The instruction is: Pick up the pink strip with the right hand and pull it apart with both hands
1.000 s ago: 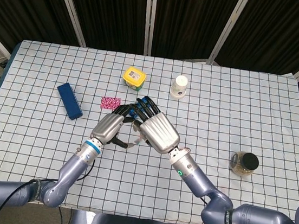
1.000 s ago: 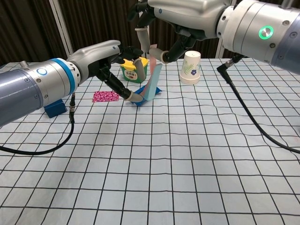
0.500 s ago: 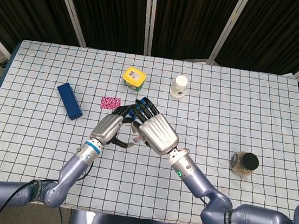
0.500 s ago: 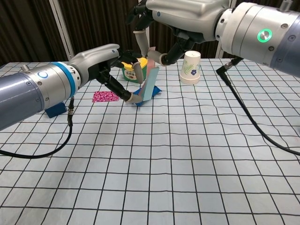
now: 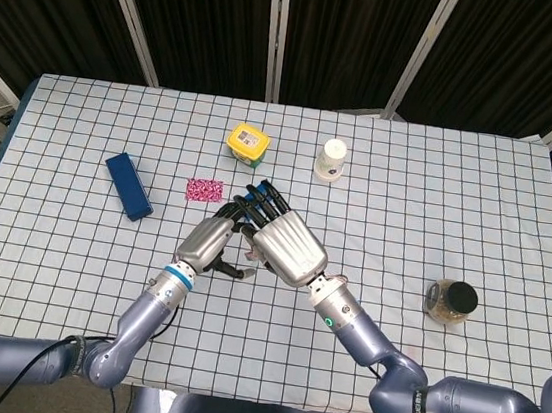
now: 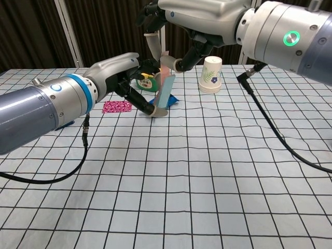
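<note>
Though both hands crowd the middle of the tabletop (image 5: 66, 272), the chest view shows enough to judge the grip.

Far left lies a blue block (image 5: 128, 186), apart from the work. Next, a pink patterned packet (image 6: 117, 107) lies flat on the cloth; it is not the strip in hand.

The left hand (image 6: 136, 83) reaches in from the left with its fingers curled down at the lower end of the strip (image 6: 165, 88). One fingertip is touching or just beside that end; whether it actually pinches it cannot be told.

The strip stands nearly upright between the two hands, above the tabletop, pink at the top edge and pale blue down its face. A blue scrap (image 6: 171, 99) sits at its foot; whether the two are joined is unclear.

The right hand (image 6: 174, 31) comes from above and pinches the strip's upper end between thumb and finger.

Judgement: the strip appears thin, light and flexible, likely two layers meant to peel or part. It should be held close to each end, firmly, since a smooth face may slip under tension.

Behind stand a yellow tub (image 5: 249, 143) and a paper cup (image 6: 211, 74); a jar (image 5: 449, 301) sits far right.
</note>
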Tool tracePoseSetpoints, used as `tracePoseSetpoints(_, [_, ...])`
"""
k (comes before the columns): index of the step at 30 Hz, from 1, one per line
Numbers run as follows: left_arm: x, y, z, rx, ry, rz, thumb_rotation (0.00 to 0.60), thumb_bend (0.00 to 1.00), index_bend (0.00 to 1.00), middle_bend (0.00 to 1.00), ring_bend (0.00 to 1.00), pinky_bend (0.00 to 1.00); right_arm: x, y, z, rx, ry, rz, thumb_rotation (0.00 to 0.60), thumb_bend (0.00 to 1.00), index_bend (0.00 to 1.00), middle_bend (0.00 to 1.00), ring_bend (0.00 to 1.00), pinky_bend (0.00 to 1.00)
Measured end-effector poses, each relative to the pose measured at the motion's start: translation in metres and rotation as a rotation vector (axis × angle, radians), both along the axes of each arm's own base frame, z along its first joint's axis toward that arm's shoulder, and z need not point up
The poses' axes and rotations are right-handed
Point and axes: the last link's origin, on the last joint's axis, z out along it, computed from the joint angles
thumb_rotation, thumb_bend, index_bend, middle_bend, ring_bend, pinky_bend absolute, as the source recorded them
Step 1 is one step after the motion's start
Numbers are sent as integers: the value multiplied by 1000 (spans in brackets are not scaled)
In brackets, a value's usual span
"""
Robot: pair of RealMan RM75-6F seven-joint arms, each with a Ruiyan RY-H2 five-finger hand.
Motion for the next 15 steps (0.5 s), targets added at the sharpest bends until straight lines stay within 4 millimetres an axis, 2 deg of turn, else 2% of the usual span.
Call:
tracePoseSetpoints(4, [1, -2, -2, 3, -1, -5, 600, 251, 576, 0, 0, 0, 1, 1, 2, -4, 1, 5, 600, 446, 751, 134, 0, 0])
tracePoseSetpoints(15, [1, -2, 1, 13, 2, 0, 600, 340, 617, 0, 0, 0, -1, -1, 4, -8, -1, -4, 600, 446, 751, 135, 0, 0])
